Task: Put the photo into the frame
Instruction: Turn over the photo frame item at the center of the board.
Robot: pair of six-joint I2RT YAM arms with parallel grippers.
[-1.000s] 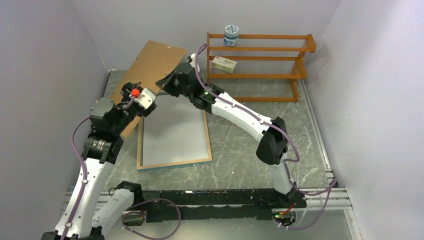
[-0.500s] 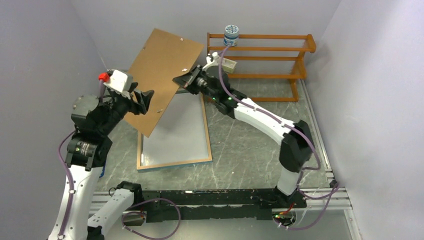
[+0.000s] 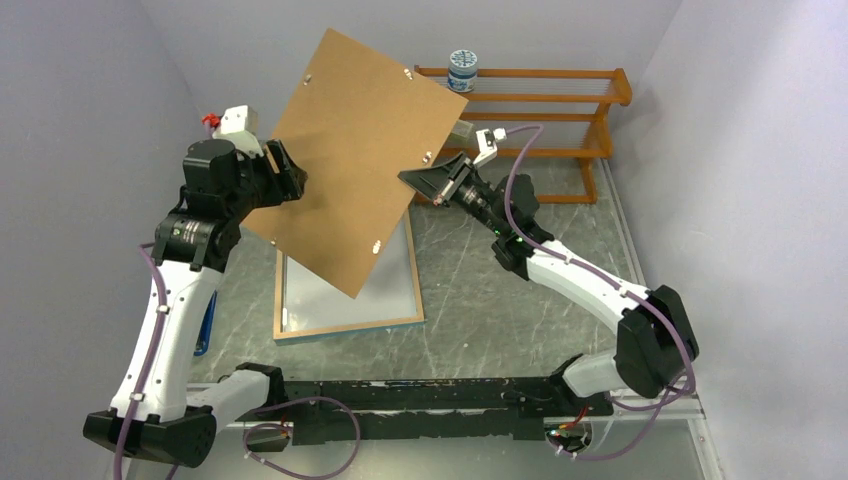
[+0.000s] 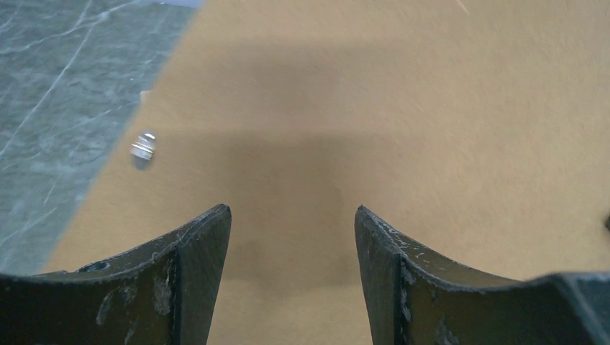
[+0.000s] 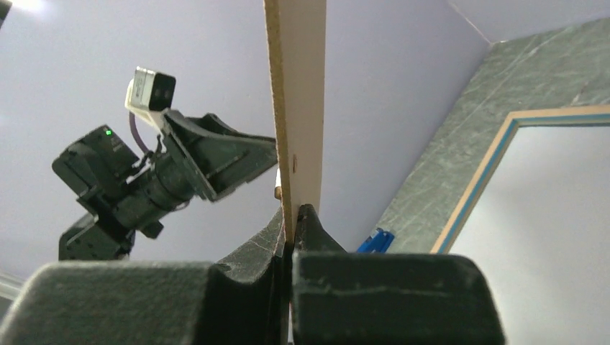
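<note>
Two arms meet at a brown backing board (image 3: pixel 355 150) that hangs tilted in the air over the far left part of the tabletop (image 3: pixel 500 300), its plain brown face turned toward the overhead camera. The right fingers (image 3: pixel 437 180) are closed on the board's right edge; the right wrist view shows them pinching it edge-on, the board rising straight up between them. The left fingers (image 3: pixel 288 178) are at the board's brown face, just in from its left edge, spread apart and gripping nothing. In the left wrist view the brown face fills the space beyond them, with a small silver tab (image 4: pixel 144 149) near its left edge. Below the board the frame (image 3: pixel 345 328) lies flat on the tabletop, wood-coloured rim up with a thin blue line along its outer edge, its far end hidden by the board. Inside the rim only a pale grey surface shows, and I cannot tell whether that is the pane or the photo, which I cannot pick out anywhere. At the far right stands an orange-brown shelf rack (image 3: pixel 590 100), with a white and blue jar (image 3: pixel 462 70) on its top rail.
</note>
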